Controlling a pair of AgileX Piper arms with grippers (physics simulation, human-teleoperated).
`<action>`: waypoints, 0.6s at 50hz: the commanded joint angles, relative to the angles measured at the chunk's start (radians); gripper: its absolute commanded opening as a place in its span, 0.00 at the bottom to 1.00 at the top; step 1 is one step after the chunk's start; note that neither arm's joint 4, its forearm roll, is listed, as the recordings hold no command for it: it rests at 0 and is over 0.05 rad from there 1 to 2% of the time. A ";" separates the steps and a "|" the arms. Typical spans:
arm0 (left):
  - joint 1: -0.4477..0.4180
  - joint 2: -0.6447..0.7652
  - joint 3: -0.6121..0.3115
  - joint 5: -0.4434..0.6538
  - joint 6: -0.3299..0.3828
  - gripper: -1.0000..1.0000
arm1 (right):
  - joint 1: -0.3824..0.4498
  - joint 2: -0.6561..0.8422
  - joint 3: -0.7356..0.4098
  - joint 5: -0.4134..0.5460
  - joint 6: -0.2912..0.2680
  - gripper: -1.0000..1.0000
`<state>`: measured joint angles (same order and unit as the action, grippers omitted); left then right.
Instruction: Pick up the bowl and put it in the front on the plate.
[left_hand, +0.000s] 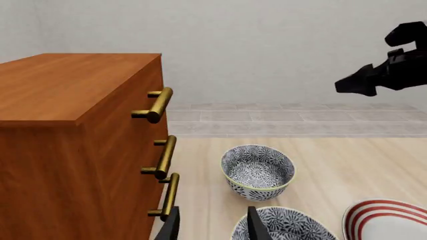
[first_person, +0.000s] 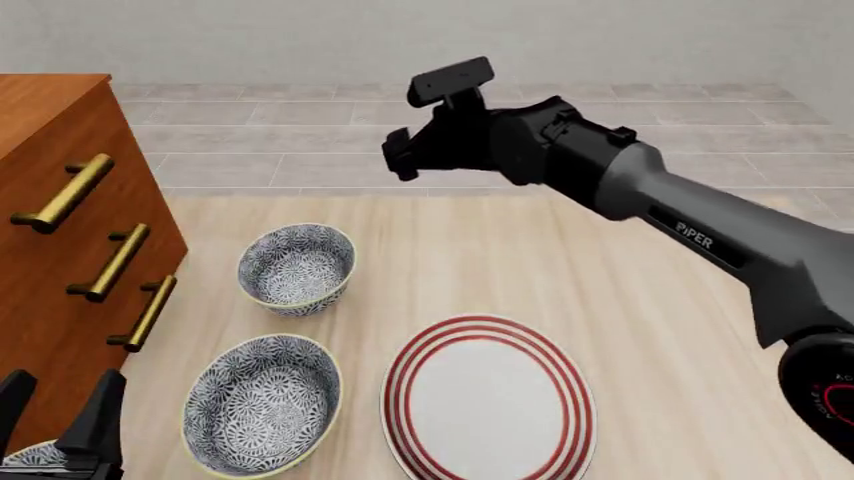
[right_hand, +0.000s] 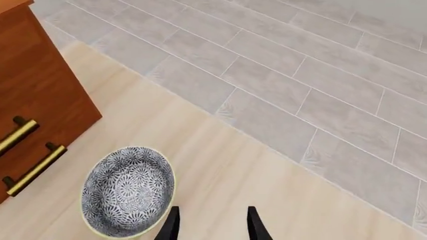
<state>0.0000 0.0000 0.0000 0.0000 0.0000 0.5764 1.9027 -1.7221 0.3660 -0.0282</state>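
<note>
Plainly, the main risk is grabbing the wrong dish. Three look-alike patterned bowls sit on the counter (first_person: 641, 300): the bowl (first_person: 262, 401) in front, partly in view at the near left corner by the wooden drawer chest, the middle one, just beside the plate (first_person: 489, 396) on its left, and the other bowl (first_person: 296, 267) farther back. The right claw (first_person: 400, 158) hangs high over the counter's far edge, well apart from all three, and its wrist view looks down on the rear bowl only (the front one is out of that view), so a straight descent from there would likely land on the wrong one. Its fingers (right_hand: 172, 225) stand a little apart with nothing between them.

The left claw (first_person: 60, 420) sits low at the near left corner, close to the chest, fingers spread and empty, with the middle bowl just beside one finger (left_hand: 257, 225) in its own view. It seems the better placed arm. Even so, a careless approach could knock the rim and shove the bowl into the middle one, or bump the brass handles (first_person: 144, 312). A thin, steep ceramic wall will probably slip unless one finger goes inside the rim. The plate is bare, so the task looks barely begun.
</note>
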 joint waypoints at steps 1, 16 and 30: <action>0.000 0.000 0.000 0.000 0.000 1.00 | 0.015 0.092 -0.128 0.060 -0.008 1.00; 0.000 0.000 0.000 0.000 0.000 1.00 | 0.031 0.197 -0.274 0.127 -0.013 1.00; 0.000 0.000 0.000 0.000 0.000 1.00 | 0.058 0.280 -0.363 0.160 -0.011 1.00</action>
<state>0.0000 0.0000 0.0000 0.0000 0.0000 0.6194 2.1260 -2.0204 0.5008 -0.0403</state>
